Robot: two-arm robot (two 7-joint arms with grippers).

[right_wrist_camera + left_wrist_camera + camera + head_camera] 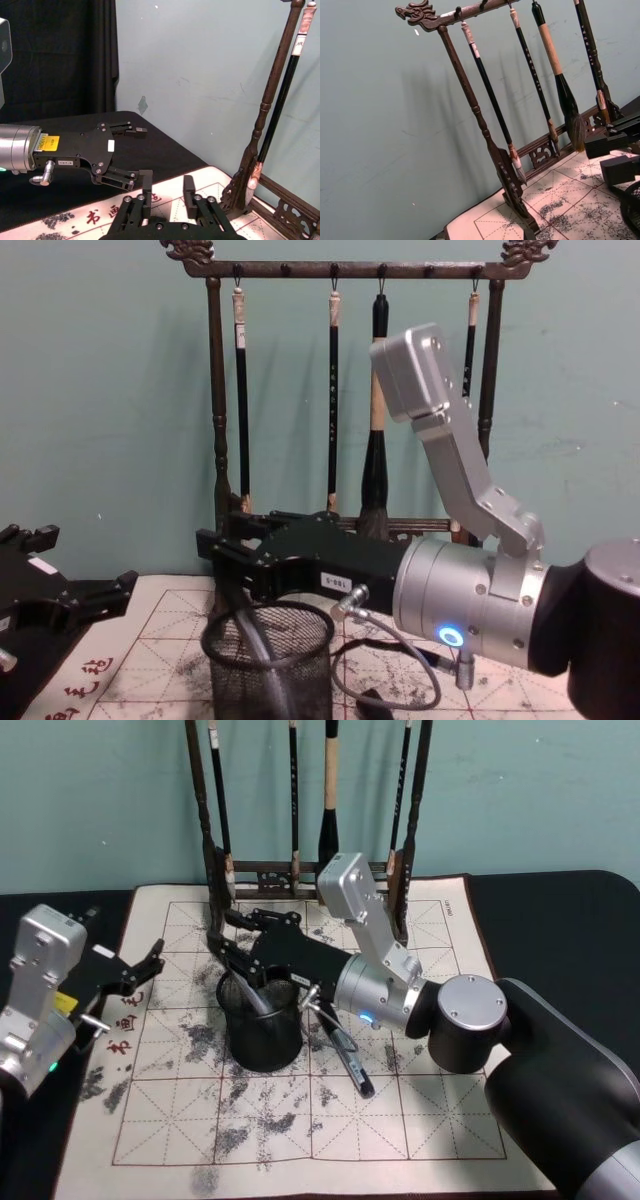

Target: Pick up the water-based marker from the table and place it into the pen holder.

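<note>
Water-based marker: taken to be the slim grey stick leaning inside the pen holder, its upper part by the rim. ID is not certain, since a dark pen is also seen flat on the table mat, just right of the holder. Right gripper: positioned over the holder mouth, fingers spread, nothing between them. Left gripper: parked at the mat's left edge, fingers apart, empty. Handling (judged): light, stiff, smooth barrel, prob. slippery, not fragile. Grip pt: if a regrasp is needed, the upper part is to be pinched across the barrel. For an item lying flat, mid-barrel is advised, w/ fingers square to its length.
</note>
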